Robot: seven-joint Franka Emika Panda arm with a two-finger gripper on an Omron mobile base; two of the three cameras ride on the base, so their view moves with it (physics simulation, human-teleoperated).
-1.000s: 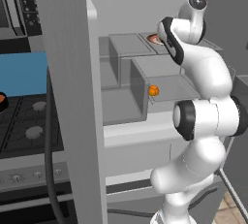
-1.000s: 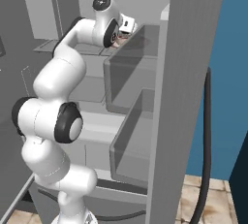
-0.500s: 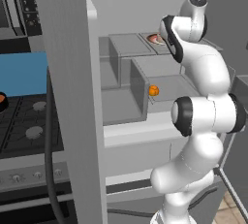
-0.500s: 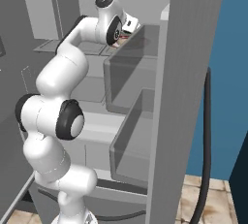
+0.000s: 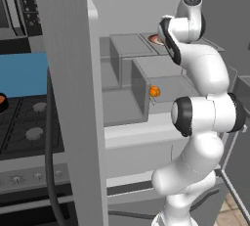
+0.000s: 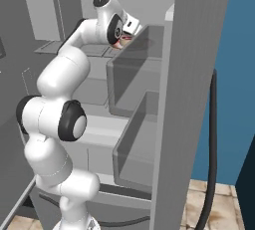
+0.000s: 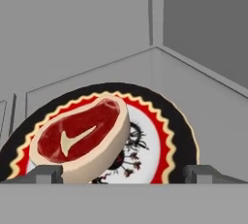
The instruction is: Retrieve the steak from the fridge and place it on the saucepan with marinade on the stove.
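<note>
Grey fridge [image 5: 122,102] shelving carries a patterned plate [image 7: 169,126] where the steak [image 7: 80,138] lies toward its left edge, likely soft, slick and light, best pinched across its thick pale rim by the gripper [image 7: 121,174], jaws spread wide and empty.

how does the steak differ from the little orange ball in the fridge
The steak is a flat red slab with a pale rim and a pale mark in its centre; the orange ball is round and one plain colour. The steak lies on a patterned plate on an upper shelf; the ball sits bare on a lower shelf. In the left base view the ball looks smaller than the steak. Both are inside the fridge.
</note>
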